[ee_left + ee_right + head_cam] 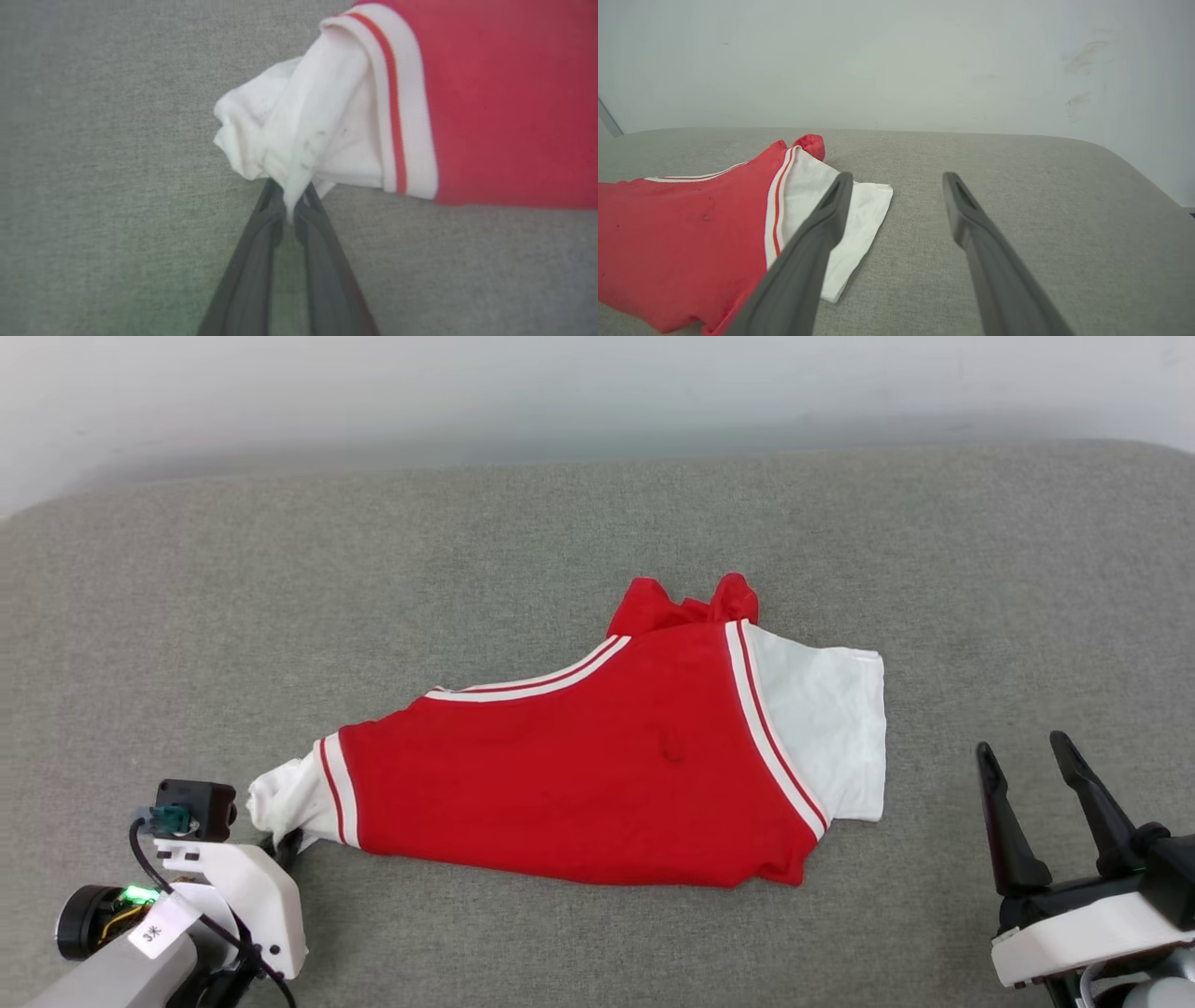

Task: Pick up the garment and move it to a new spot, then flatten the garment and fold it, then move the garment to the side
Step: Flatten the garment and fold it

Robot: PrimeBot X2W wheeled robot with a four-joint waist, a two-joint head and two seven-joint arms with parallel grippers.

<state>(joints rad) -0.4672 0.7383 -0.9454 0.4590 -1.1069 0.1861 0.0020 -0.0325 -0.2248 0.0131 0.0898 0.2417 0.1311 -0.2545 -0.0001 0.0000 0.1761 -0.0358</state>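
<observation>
The garment (pixel 597 775), a red T-shirt with white sleeves and striped trim, lies spread across the middle of the grey padded surface. My left gripper (pixel 285 845) is shut on the bunched white sleeve at the shirt's left end; in the left wrist view the left gripper (pixel 290 205) has its fingertips pinching that white cloth of the garment (pixel 327 121). At the lower right my right gripper (pixel 1027 761) hovers open and empty, apart from the shirt's other white sleeve. In the right wrist view the right gripper (pixel 896 179) points past the garment (pixel 691 233), which lies to its left.
The grey padded surface (pixel 597 523) runs wide on all sides of the shirt, with rounded far corners. A pale wall (pixel 597 383) rises right behind its far edge.
</observation>
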